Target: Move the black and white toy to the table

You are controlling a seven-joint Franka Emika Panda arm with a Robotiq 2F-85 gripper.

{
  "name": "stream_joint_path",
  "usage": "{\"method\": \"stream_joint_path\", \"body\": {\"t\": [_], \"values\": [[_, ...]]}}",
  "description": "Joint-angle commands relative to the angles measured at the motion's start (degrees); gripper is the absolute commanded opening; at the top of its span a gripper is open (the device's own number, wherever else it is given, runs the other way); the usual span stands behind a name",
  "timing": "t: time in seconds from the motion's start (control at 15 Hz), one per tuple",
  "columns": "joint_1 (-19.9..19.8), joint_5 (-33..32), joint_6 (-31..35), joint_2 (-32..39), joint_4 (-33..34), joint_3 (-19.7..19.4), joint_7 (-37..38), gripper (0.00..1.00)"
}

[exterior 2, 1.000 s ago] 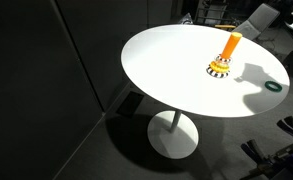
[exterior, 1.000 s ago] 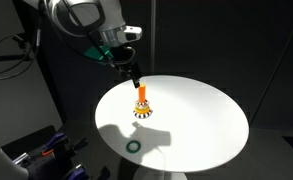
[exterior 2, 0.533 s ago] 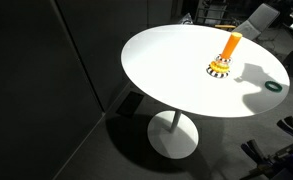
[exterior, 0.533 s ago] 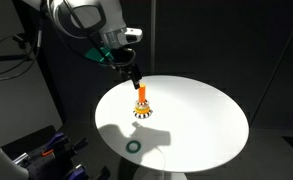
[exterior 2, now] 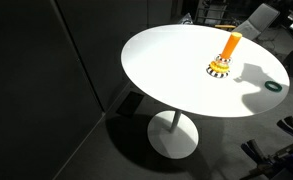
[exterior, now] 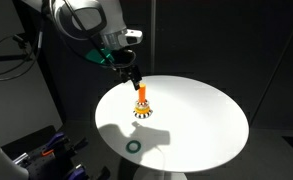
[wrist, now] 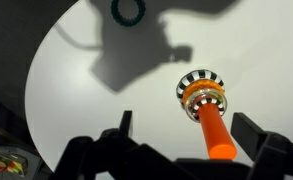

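Barely anything has shifted: your black and white toy (exterior: pixel 143 111) still lies around the foot of the orange peg (exterior: pixel 142 97) on the table (exterior: pixel 206 120), unlifted. Your gripper (exterior: pixel 134 74) hovers at the peg's eleven o'clock, jaws spread wide and empty, the arm angled down from above.

Arm's bent over, gripper (exterior: pixel 135 80) pointing down and hanging in the air. In the wrist view its fingers (wrist: pixel 125 124) look spread wide, I think.

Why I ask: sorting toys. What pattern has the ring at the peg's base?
The ring has black and white stripes, clearest in wrist view.
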Motion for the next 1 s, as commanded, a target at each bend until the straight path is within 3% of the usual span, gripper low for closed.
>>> {"method": "stream_joint_path", "body": {"t": [0.0,0.47,0.93], "values": [[1.05,1.98,3.43,2.73,0.21,0.27,-0.85,1.00],[3.99,6.54,14.70,9.65,-0.10,1.34,-2.00,1.00],[4.02,4.99,25.83,18.50,0.38,3.18,-0.50,1.00]]}}
